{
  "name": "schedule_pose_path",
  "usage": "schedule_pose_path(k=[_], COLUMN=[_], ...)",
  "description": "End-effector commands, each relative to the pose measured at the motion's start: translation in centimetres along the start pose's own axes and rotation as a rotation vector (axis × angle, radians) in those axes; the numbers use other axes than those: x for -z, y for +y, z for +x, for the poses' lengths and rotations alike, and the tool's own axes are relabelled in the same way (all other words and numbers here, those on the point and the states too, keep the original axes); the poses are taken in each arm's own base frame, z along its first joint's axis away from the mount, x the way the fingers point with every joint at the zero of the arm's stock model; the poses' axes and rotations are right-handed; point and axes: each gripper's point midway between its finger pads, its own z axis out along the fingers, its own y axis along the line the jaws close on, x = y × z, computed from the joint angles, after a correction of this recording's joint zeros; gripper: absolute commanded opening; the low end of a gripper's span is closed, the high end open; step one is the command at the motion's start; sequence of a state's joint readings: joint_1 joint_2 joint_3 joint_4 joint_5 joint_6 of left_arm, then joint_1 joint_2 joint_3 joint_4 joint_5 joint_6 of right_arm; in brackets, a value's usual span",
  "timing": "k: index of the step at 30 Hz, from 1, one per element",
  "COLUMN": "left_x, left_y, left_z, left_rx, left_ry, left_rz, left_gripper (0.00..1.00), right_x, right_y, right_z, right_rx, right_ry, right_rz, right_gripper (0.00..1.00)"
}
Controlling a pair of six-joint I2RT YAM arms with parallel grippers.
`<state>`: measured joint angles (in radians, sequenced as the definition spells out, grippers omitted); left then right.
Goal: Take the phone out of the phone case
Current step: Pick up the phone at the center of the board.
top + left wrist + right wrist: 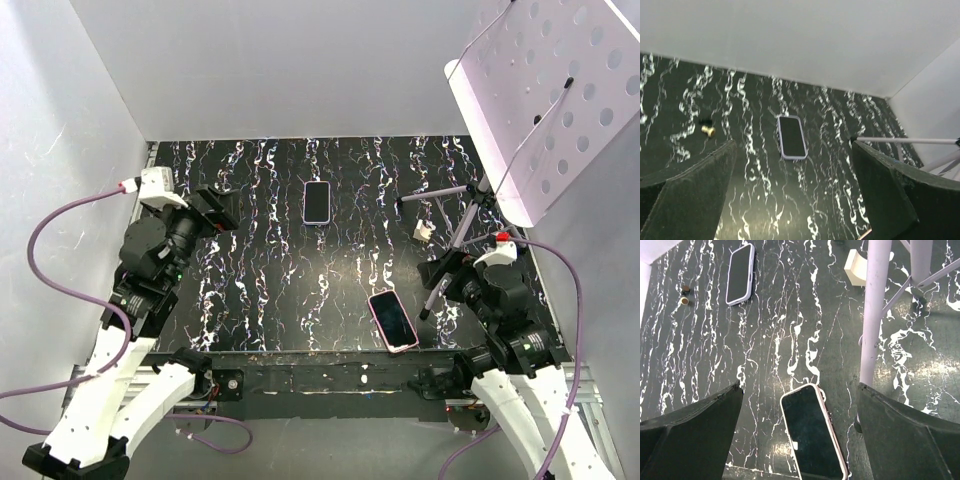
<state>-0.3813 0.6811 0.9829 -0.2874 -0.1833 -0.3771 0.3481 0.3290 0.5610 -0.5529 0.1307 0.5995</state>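
Two phones lie screen-up on the black marbled table (260, 290). One, in a pale lilac phone case (317, 201), rests at the middle back and also shows in the left wrist view (792, 136) and the right wrist view (740, 274). The other, in a pink case (392, 320), lies near the front edge. My left gripper (215, 208) hovers open at the left, well short of the lilac phone. My right gripper (799, 395) hangs open by the stand's tripod leg, behind and to the right of the pink-cased phone (812, 437) and not touching it.
A music stand with a white perforated desk (550, 100) rises at the right; its pale tripod legs (468, 215) spread on the table, one pole (872, 315) close to my right finger. A small white block (856, 267) and a small brass piece (707, 131) lie on the table.
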Motion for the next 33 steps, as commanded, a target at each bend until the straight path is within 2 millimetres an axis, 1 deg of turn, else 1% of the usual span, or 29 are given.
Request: schedule_pose_path(k=[1, 2, 3, 4, 7, 9, 11, 13, 16, 18, 21, 22, 24, 27, 29, 31, 33], left_x=[0.3, 0.4, 0.5, 0.5, 0.5, 0.6, 0.4, 0.1, -0.4, -0.7, -0.8, -0.7, -0.4, 0.2, 0.7, 1.2, 1.5], left_y=[2.1, 2.0, 1.6, 1.2, -0.2, -1.2, -2.3, -3.2, -4.3, -4.3, -4.0, -4.2, -4.6, -5.0, -5.4, -5.5, -5.2], left_z=[3.2, 3.8, 4.5, 5.2, 7.6, 9.3, 10.9, 12.3, 14.9, 16.8, 19.1, 19.5, 20.4, 20.6, 20.4, 20.3, 20.3], left_rx=[0.052, 0.057, 0.049, 0.032, 0.033, 0.051, 0.067, 0.1, 0.168, 0.209, 0.295, 0.312, 0.322, 0.332, 0.336, 0.333, 0.33], left_ry=[0.114, 0.134, 0.162, 0.19, 0.277, 0.334, 0.387, 0.446, 0.569, 0.643, 0.724, 0.736, 0.753, 0.765, 0.762, 0.763, 0.756], left_rz=[-0.113, -0.106, -0.076, -0.039, 0.057, 0.125, 0.199, 0.24, 0.284, 0.277, 0.223, 0.225, 0.232, 0.241, 0.261, 0.268, 0.255], left_gripper=[1.0, 1.0, 1.0, 1.0, 1.0, 1.0, 1.0, 1.0, 1.0, 1.0, 0.99, 1.0, 1.0, 1.0, 1.0, 1.0, 0.99], right_x=[0.0, -0.3, -0.4, -0.5, -1.0, -1.3, -1.7, -2.1, -2.3, -2.7, -3.3, -3.7, -4.1, -4.8, -5.3, -5.5, -5.4], right_y=[1.1, 1.1, 1.4, 1.7, 3.2, 3.9, 4.2, 4.5, 5.5, 5.4, 4.2, 3.2, 2.0, 1.1, 1.2, 2.0, 1.9], right_z=[-0.6, -0.1, 0.5, 1.1, 3.4, 4.8, 6.3, 7.5, 9.2, 10.0, 10.8, 10.8, 10.8, 11.2, 11.5, 12.5, 13.2], right_rx=[-0.014, -0.004, 0.02, 0.036, 0.057, 0.048, 0.049, 0.065, 0.09, 0.13, 0.207, 0.233, 0.278, 0.342, 0.377, 0.392, 0.409], right_ry=[0.024, 0.052, 0.085, 0.117, 0.231, 0.32, 0.394, 0.444, 0.508, 0.526, 0.556, 0.554, 0.58, 0.638, 0.668, 0.724, 0.772], right_rz=[-0.023, -0.02, -0.045, -0.068, -0.176, -0.211, -0.214, -0.199, -0.205, -0.176, -0.093, -0.028, 0.047, 0.12, 0.127, 0.075, 0.068], right_gripper=[1.0, 1.0, 0.95, 0.93, 0.92, 0.93, 0.92, 0.92, 0.92, 0.91, 0.91, 0.91, 0.91, 0.92, 0.95, 0.96, 0.96])
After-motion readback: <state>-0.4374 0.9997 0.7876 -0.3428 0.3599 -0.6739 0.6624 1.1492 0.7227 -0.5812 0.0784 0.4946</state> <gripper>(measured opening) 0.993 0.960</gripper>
